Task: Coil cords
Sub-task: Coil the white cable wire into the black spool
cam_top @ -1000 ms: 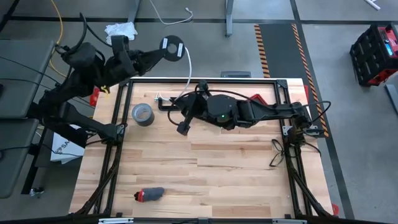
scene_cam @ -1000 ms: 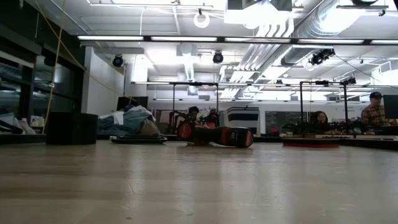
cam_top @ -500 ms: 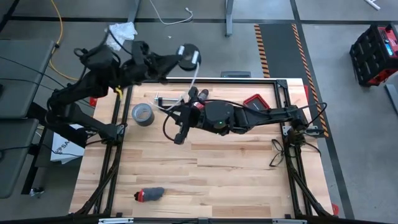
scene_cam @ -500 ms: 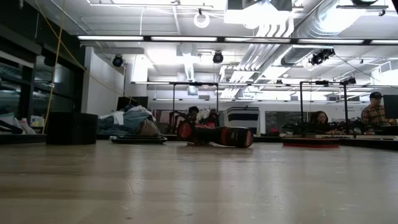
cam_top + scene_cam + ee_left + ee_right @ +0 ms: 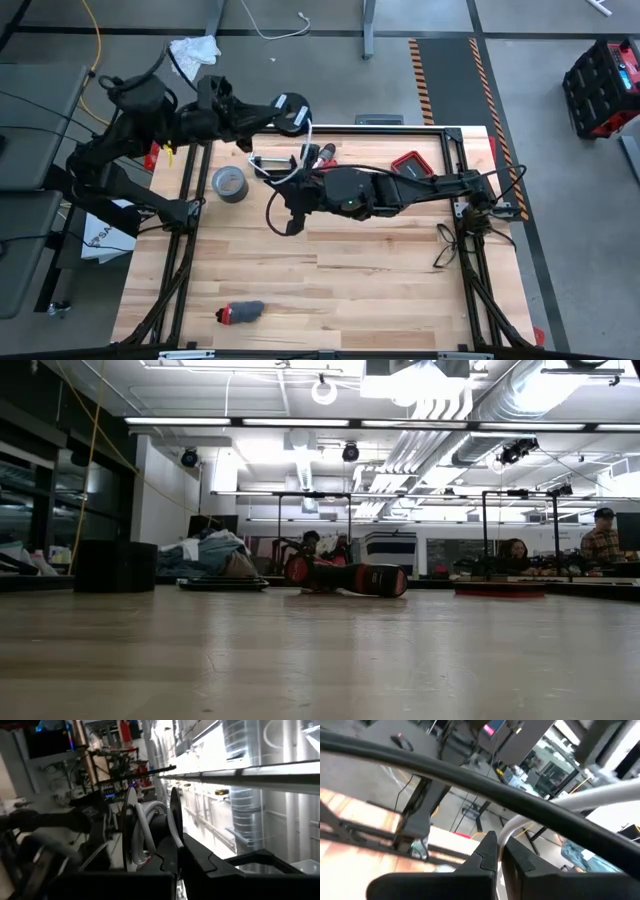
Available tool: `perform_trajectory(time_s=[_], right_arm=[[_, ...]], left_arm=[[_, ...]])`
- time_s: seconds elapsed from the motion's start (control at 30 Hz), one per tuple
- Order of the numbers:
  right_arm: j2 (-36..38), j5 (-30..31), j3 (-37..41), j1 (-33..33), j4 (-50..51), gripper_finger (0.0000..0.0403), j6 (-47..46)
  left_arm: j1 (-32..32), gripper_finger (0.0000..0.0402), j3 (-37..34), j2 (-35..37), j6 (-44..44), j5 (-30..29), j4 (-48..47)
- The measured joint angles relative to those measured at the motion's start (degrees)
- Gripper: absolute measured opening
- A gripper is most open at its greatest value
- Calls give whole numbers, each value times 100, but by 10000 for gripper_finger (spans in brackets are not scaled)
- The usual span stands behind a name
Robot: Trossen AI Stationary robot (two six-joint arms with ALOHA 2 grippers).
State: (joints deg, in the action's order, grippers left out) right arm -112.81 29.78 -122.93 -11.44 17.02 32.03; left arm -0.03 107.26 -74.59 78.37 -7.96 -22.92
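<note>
The worktop (image 5: 330, 270) is pale, matt planked wood, the tape roll (image 5: 229, 183) at upper left dull grey, the cord (image 5: 300, 160) smooth white plastic.

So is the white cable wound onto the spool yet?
Partly. White cable loops sit between the black disc's flanges in the left end effector; the rest trails toward the right end effector.

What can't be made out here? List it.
- Low view: both arms and the white cable sit outside the frame.
- High view: right gripper is too small to read its grip; the cable's table end is hidden under that arm.
- Left wrist view: turns on the disc are blurred.
</note>
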Motion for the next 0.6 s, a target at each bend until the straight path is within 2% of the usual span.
perform_trajectory(time_s=[0.33, 0.47, 0.6], right_arm=[[4, 202, 0, 138, -737, 0, 45], [4, 168, 0, 85, -1053, 0, 136], [4, 154, 0, 45, -1180, 0, 125]], left_arm=[[-310, 0, 29, 48, -143, 203, -423], [-351, 0, 23, 63, -515, -128, -744], [-302, 0, 25, 86, -700, -267, -627]])
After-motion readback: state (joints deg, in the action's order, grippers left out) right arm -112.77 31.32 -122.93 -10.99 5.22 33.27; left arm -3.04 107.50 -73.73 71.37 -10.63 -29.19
